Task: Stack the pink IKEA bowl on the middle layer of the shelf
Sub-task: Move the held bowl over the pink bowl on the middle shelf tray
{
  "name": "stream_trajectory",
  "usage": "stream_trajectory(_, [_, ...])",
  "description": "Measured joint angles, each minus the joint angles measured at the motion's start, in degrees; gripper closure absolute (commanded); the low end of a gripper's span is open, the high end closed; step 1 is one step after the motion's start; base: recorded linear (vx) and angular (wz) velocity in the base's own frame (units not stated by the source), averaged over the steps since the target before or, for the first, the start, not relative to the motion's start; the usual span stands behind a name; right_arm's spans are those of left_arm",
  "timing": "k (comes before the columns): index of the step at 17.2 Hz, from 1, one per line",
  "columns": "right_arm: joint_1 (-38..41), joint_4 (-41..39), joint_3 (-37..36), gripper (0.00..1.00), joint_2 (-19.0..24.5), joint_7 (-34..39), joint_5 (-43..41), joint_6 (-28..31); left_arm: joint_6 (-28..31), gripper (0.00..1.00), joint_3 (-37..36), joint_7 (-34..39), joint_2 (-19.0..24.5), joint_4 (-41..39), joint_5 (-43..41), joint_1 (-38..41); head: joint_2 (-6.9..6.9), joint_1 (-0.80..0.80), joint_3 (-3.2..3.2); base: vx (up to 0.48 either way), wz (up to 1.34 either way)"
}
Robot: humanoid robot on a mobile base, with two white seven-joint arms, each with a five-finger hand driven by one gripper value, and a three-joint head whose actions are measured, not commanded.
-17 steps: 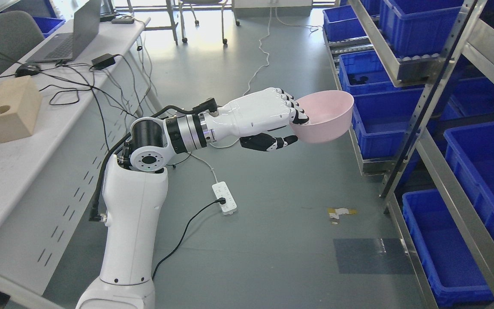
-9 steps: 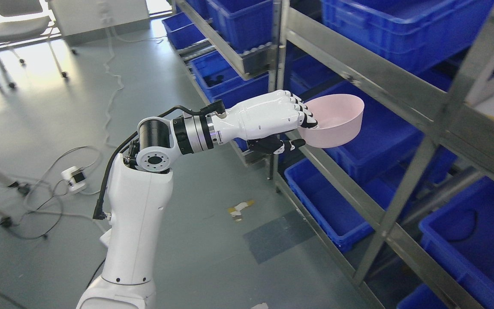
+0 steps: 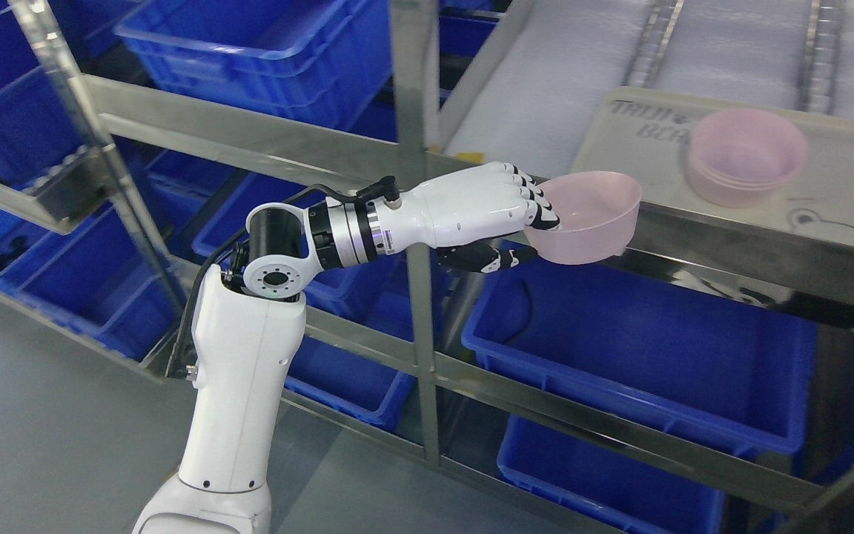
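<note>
Right now your left hand (image 3: 497, 211) is pinching the pink bowl (image 3: 588, 217) by its near rim, with the stacked pink bowls (image 3: 746, 154) sitting toward two o'clock.

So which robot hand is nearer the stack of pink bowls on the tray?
Left. The left robot hand grips a pink bowl at the shelf edge, left of and below the stack of pink bowls. No right robot hand is in view.

Metal shelf (image 3: 731, 245) bears a tray (image 3: 842, 178) with stacked pink bowls (image 3: 747, 154)
</note>
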Motion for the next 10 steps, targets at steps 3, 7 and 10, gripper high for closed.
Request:
stream_trajectory(3, [0.00, 0.00, 0.00, 0.00, 0.00, 0.00, 0.00, 0.00, 0.00, 0.93, 0.21, 0.04, 0.00, -0.02, 0.04, -2.31, 0.00, 0.00, 0.00, 0.089, -0.99])
stream_trajectory(7, [-0.02, 0.00, 0.00, 0.00, 0.00, 0.00, 0.00, 0.00, 0.00, 0.93, 2.42, -0.21, -0.01, 0.29, -0.05, -7.92, -0.01, 0.00, 0.00, 0.089, -0.60])
stream_trajectory(10, [-0.02, 0.00, 0.00, 0.00, 0.00, 0.00, 0.00, 0.00, 0.00, 0.93, 4.19, -0.90, -0.01, 1.08, -0.88, -10.56, -0.03, 0.00, 0.00, 0.061, -0.33])
